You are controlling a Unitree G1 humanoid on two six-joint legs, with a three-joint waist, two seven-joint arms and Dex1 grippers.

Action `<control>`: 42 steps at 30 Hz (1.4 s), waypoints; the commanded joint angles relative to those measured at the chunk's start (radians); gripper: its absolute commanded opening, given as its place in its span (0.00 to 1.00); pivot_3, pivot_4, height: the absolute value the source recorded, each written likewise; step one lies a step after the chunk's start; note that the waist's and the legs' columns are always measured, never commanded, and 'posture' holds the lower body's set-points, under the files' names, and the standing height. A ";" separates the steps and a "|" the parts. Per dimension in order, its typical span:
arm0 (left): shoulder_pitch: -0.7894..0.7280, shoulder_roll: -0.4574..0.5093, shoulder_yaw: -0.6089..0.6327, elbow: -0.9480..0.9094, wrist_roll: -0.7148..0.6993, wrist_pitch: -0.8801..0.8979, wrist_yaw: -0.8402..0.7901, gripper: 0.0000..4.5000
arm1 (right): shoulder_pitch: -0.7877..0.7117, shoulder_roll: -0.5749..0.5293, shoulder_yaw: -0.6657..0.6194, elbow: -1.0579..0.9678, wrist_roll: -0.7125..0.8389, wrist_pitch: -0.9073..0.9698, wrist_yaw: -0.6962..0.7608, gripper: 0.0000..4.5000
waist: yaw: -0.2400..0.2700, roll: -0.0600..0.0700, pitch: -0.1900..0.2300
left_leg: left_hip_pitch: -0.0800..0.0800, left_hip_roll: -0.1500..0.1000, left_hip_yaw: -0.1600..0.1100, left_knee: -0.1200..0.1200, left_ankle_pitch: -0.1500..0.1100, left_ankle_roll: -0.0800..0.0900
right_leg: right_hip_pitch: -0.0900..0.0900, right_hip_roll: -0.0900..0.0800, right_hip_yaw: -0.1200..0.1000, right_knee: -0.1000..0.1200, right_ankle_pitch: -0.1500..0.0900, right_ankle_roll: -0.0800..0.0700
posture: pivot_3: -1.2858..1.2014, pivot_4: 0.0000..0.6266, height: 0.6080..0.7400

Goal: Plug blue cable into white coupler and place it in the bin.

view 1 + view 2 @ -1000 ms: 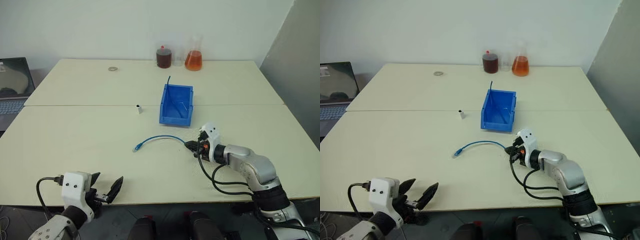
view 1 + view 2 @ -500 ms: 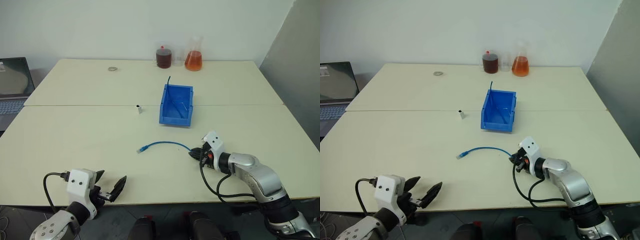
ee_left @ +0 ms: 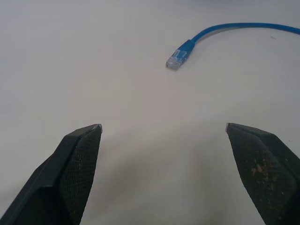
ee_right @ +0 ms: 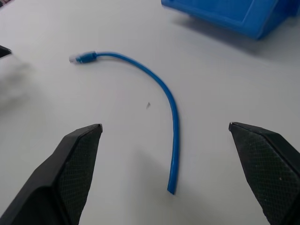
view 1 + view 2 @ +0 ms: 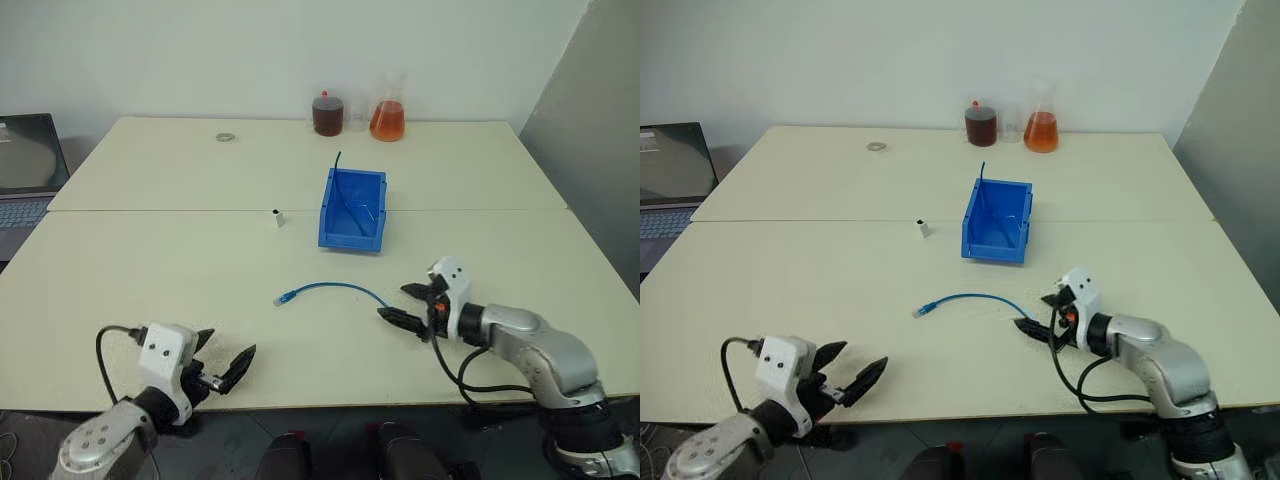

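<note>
Left pincer (image 5: 222, 365): spread wide, empty, at near desk (image 5: 150, 270) edge. Blue cable (image 5: 330, 288): flat on desk, plug end ahead of left pincer, other end just before right pincer (image 5: 408, 305). White coupler (image 5: 277, 217), bin (image 5: 353, 210): farther off. Right pincer: wide apart, holding nothing.

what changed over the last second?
The right gripper let go of the blue cable, jaws now wide, and backed off toward the robot's right. The cable lies free on the table, dragged a little that way. The left gripper crept forward, jaws open. The bin and white coupler stayed put.
</note>
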 commanded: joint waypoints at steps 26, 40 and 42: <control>-0.754 0.034 -0.432 0.970 0.267 -0.469 -0.554 1.00 | -0.029 -0.127 -0.139 -0.103 0.163 0.057 0.001 1.00 | 0.014 0.001 0.000 | -0.012 0.001 0.000 0.004 0.000 -0.001 | -0.008 0.002 -0.002 0.001 0.007 0.003 | 0.52 0.24 1.00; -0.634 0.097 -0.387 0.868 0.277 -0.481 -0.538 0.60 | -0.058 -0.115 -0.115 -0.110 0.178 0.068 -0.019 1.00 | -0.003 0.002 -0.002 | -0.011 0.002 -0.001 0.003 0.000 -0.001 | -0.008 0.002 -0.001 0.002 0.007 0.002 | 0.52 0.24 1.00; -0.618 0.098 -0.383 0.852 0.276 -0.468 -0.527 0.51 | -0.067 -0.113 -0.114 -0.109 0.183 0.073 -0.025 1.00 | -0.004 0.002 -0.002 | -0.010 0.003 0.000 0.002 0.000 -0.001 | -0.009 0.003 0.000 0.002 0.007 0.002 | 0.52 0.24 1.00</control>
